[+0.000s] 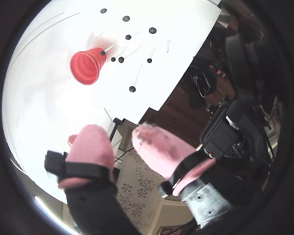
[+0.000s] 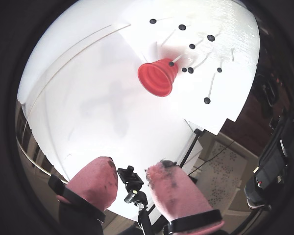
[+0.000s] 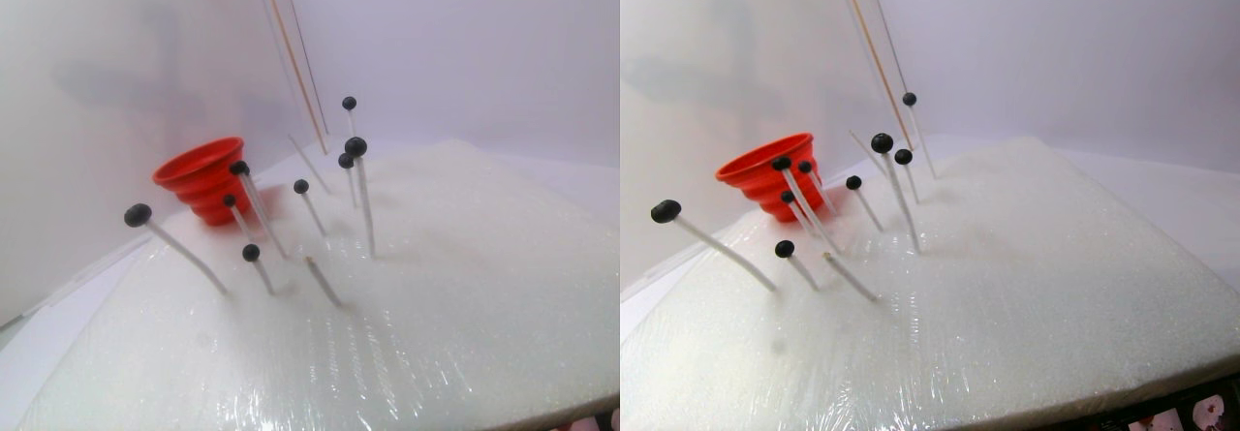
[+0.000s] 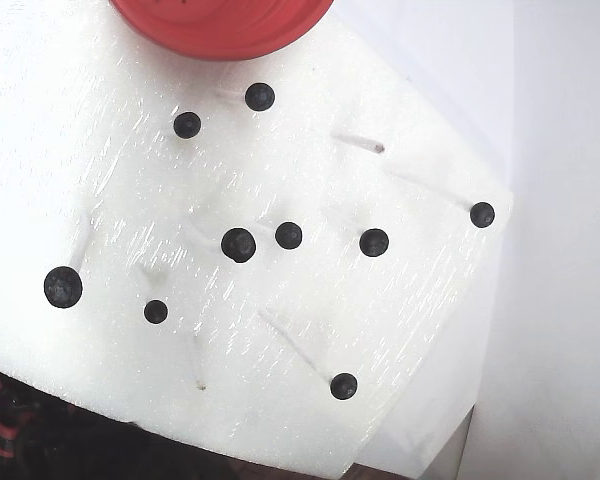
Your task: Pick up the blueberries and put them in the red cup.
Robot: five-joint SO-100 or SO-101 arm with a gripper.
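Several blueberries (image 4: pixel 238 244) sit on the tips of thin white sticks stuck in a white foam pad (image 4: pixel 410 300). One berry (image 3: pixel 138 215) leans out at the pad's left in the stereo pair view. The red cup (image 3: pixel 199 174) stands at the pad's back left, with its rim (image 4: pixel 220 25) at the top edge of the fixed view. In both wrist views the cup (image 1: pixel 85 66) (image 2: pixel 159 78) and berries (image 1: pixel 132 89) (image 2: pixel 207 100) look small and far off. My gripper (image 1: pixel 116 132) (image 2: pixel 134 166) hangs well away from them, its pink padded fingers open and empty.
A bare stick (image 3: pixel 323 281) leans in the foam near the berries. A small black camera mount on a pole (image 2: pixel 130 176) shows beyond the fingers. Dark equipment (image 1: pixel 235 127) and patterned floor (image 1: pixel 142 186) lie off the pad's edge. White walls back the pad.
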